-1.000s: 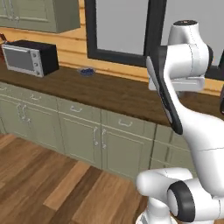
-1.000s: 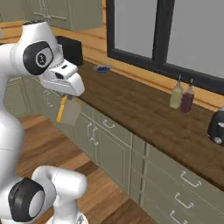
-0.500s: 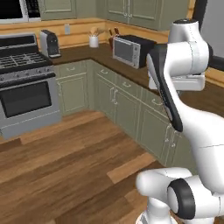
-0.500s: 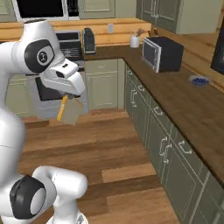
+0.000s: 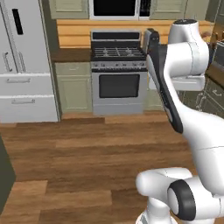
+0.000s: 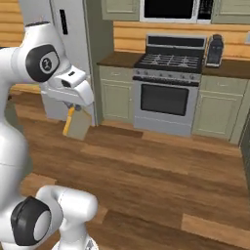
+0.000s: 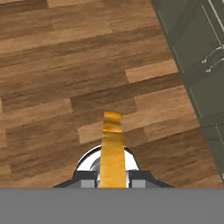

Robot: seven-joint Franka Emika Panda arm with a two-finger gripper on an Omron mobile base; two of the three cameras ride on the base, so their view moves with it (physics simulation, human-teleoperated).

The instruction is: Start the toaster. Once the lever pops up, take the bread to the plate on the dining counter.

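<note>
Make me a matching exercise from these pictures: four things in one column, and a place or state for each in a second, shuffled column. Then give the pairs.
Things:
1. bread
2. stove
3. fridge
4. coffee maker

Places or states:
A. on the worktop to the right of the burners
B. pinched edge-on in the hand, above the wood floor
C. tall and grey, left of the low cabinet
D. below the dark microwave, with a glass oven door

Pairs: 1-B, 2-D, 3-C, 4-A
</note>
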